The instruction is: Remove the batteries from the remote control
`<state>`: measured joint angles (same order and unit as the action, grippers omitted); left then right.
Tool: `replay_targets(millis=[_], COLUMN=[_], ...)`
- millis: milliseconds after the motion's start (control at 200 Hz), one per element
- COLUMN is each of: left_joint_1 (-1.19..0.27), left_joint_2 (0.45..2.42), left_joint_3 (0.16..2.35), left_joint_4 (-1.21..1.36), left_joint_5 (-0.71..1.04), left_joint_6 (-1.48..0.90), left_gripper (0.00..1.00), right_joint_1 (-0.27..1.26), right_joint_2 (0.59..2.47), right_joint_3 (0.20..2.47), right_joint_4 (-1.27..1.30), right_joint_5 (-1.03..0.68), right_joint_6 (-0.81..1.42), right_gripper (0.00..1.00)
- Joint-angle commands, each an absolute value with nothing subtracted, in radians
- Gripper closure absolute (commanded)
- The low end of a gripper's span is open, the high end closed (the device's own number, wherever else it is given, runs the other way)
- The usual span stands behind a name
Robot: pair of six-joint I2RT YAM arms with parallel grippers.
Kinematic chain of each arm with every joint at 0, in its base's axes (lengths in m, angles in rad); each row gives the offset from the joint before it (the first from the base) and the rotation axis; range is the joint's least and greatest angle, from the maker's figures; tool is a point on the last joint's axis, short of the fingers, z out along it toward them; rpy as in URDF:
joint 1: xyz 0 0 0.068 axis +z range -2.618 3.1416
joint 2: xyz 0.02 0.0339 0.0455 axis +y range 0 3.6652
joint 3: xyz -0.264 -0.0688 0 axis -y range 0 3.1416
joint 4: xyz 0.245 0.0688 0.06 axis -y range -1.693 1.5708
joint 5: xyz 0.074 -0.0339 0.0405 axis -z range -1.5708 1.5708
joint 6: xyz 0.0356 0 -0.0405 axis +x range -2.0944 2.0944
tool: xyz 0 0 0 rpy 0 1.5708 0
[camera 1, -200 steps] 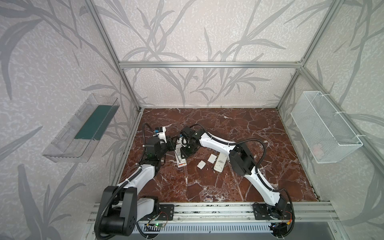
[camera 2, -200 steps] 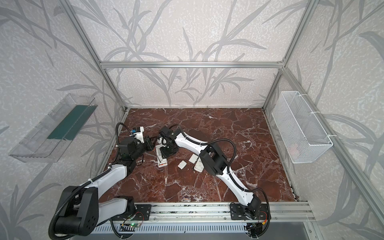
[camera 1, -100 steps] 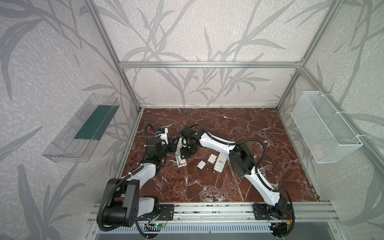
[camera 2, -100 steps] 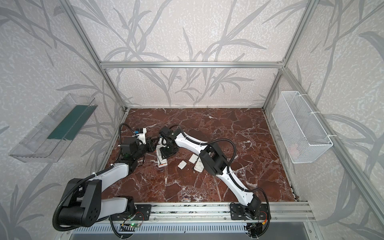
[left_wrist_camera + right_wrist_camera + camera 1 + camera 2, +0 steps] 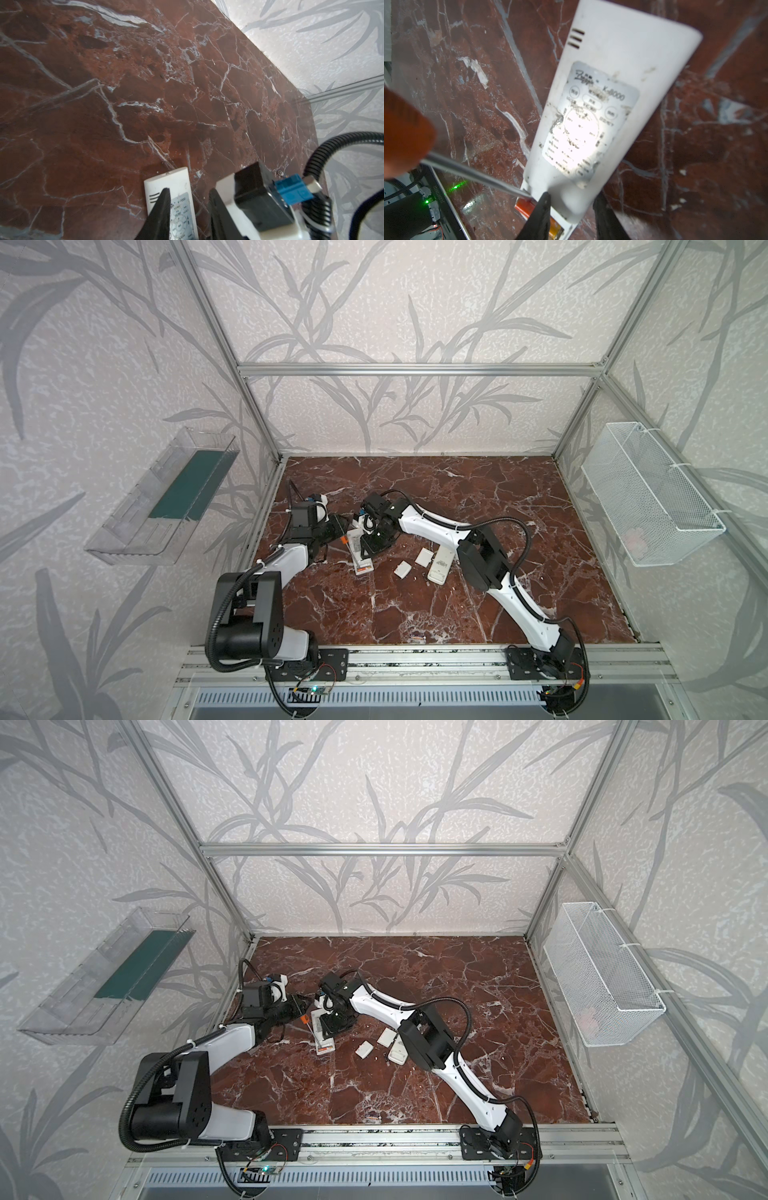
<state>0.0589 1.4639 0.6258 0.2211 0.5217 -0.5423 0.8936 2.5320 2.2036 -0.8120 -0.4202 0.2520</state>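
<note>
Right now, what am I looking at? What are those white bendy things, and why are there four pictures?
Those are robot arms: a left arm and a right arm, each ending in a pincer. Two pictures look down from two cameras high above; the other two come from small cameras on the arms' wrists. The right pincer grips a white remote. A screwdriver with an orange handle pokes the remote's end, where something orange, likely a battery, shows. It sits by the left pincer, but I cannot tell if that pincer squeezes it. On the marble table lie a white cover, another cover and a second remote.
</note>
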Motion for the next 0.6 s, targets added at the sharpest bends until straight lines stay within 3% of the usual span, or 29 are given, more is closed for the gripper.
replay_targets(millis=[0,265,595], left_joint_1=[0.078,0.090,0.087], left_joint_2=[1.517,1.525,1.367], left_joint_3=[0.581,0.542,0.511], left_joint_4=[0.276,0.405,0.308], left_joint_5=[0.642,0.651,0.611], left_joint_6=[-0.679,-0.790,-0.811], left_gripper=[1.00,1.00,1.00], right_joint_1=[0.902,0.906,0.909], right_joint_2=[2.594,2.586,2.597], right_joint_3=[2.152,2.137,2.156], right_joint_4=[-0.881,-0.877,-0.880], right_joint_5=[-0.335,-0.328,-0.322], right_joint_6=[0.229,0.232,0.232], right_gripper=[0.65,0.64,0.64])
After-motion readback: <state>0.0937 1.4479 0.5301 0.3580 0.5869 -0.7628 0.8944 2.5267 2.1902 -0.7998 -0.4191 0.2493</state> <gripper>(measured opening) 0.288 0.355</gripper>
